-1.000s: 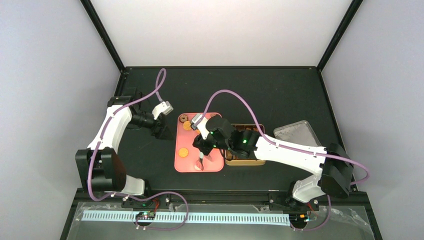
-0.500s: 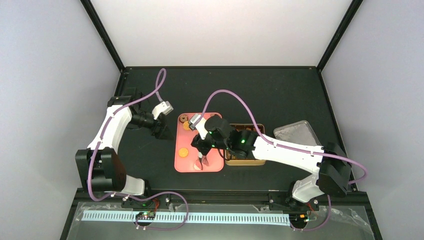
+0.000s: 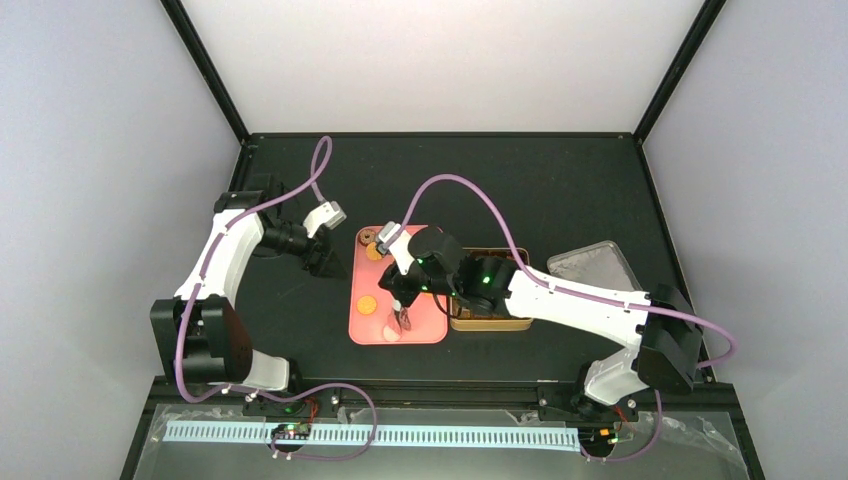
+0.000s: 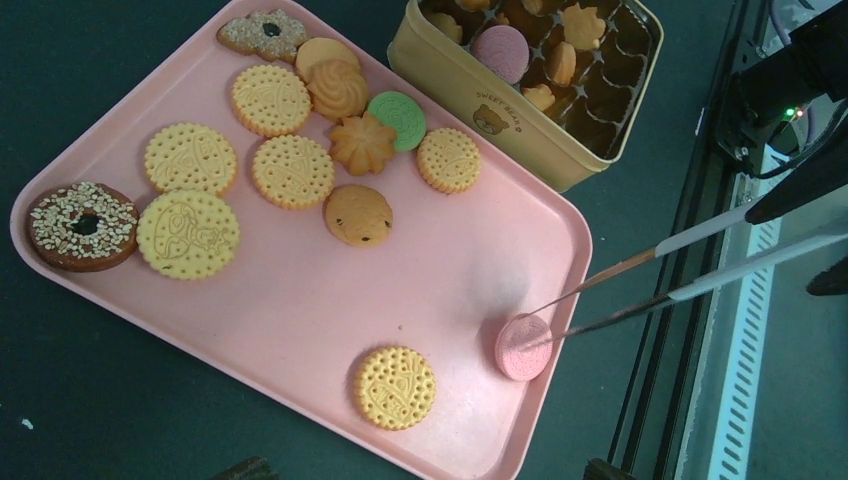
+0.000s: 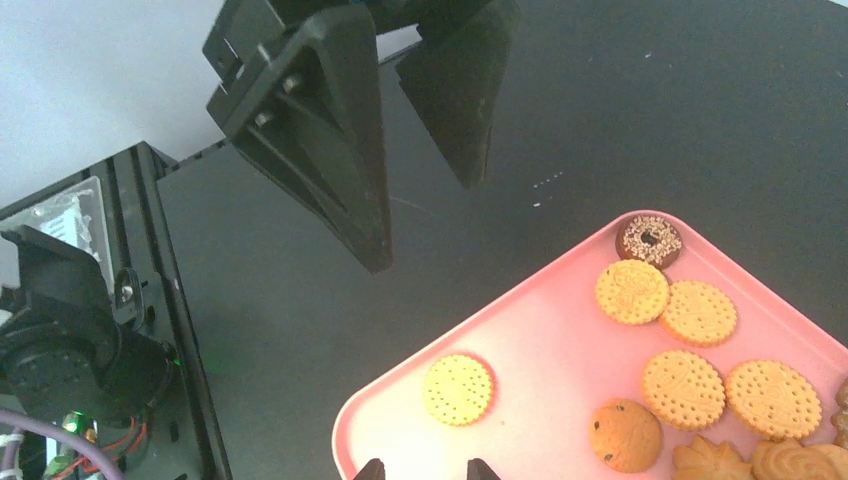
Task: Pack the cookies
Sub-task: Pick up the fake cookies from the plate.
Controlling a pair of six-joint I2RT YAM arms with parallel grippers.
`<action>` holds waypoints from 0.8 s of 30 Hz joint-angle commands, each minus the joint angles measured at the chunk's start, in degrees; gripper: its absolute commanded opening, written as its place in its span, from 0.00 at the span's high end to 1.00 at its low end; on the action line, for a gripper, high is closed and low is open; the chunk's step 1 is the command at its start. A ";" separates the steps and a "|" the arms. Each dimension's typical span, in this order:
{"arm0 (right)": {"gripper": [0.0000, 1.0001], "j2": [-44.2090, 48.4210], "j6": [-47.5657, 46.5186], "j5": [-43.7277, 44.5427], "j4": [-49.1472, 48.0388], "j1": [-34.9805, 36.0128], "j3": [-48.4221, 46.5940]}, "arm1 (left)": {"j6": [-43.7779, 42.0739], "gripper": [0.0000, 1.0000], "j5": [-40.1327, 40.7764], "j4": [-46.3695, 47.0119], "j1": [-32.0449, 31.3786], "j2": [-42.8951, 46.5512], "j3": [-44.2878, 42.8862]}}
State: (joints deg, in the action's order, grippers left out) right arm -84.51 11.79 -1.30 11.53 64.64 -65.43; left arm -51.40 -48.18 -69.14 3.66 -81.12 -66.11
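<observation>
I can pass over the bare middle of the pink tray (image 4: 300,300). Cookies (image 4: 290,170) crowd its far end, and the tin (image 4: 490,110) stands just beside it.

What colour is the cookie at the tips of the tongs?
The cookie is pink; left wrist view shows it best.

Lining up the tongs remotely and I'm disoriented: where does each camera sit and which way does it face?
Top external: above and behind the bases, looking down; both arms show.
Left wrist: looks rightward over the pink tray to the tin; the tongs enter.
Right wrist: looks leftward; own fingertips at bottom, open left gripper ahead.
Shared: both wrist views see the lone yellow cookie.
</observation>
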 commanded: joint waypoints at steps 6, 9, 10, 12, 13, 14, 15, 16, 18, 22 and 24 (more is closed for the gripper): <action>0.75 -3.10 0.17 1.31 -1.95 1.82 -2.87 | 0.24 0.18 1.40 0.02 0.00 0.02 -1.66; 0.73 -3.78 -0.44 3.07 -1.45 2.90 -3.27 | 0.24 0.18 1.38 0.06 -0.02 0.00 -1.74; 0.73 -3.98 -0.52 3.98 -1.19 3.06 -3.43 | 0.31 0.18 1.50 0.10 0.02 0.00 -1.74; 0.73 -4.18 -0.63 4.97 -1.03 3.50 -3.36 | 0.26 0.18 1.46 0.13 -0.01 0.00 -1.75; 0.73 -4.05 -0.55 5.19 -1.27 3.49 -3.12 | 0.21 0.18 1.55 0.14 -0.04 0.01 -1.75; 0.73 -3.93 -0.40 5.31 -1.72 3.56 -2.85 | 0.31 0.18 1.57 0.19 -0.01 -0.03 -1.75; 0.73 -3.90 -0.35 5.41 -1.94 3.59 -2.71 | 0.33 0.18 1.65 0.13 0.03 -0.07 -1.67; 0.73 -3.93 -0.22 5.53 -2.09 3.71 -2.69 | 0.33 0.18 1.61 0.15 0.03 -0.09 -1.66; 0.73 -4.12 0.00 6.39 -2.99 3.74 -2.61 | 0.33 0.18 1.67 0.24 0.10 -0.09 -1.51; 0.74 -5.00 1.03 10.95 -4.85 3.72 -3.98 | 0.41 0.18 1.69 0.32 0.09 -0.09 -1.31; 0.74 -6.00 1.62 12.29 -4.25 3.69 -5.44 | 0.38 0.18 1.76 0.15 0.11 0.09 -1.39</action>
State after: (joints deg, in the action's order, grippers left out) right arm -88.90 12.38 6.02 9.63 68.14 -67.72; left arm -50.78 -46.46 -69.14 3.66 -81.12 -66.11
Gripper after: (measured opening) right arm 0.263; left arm 0.818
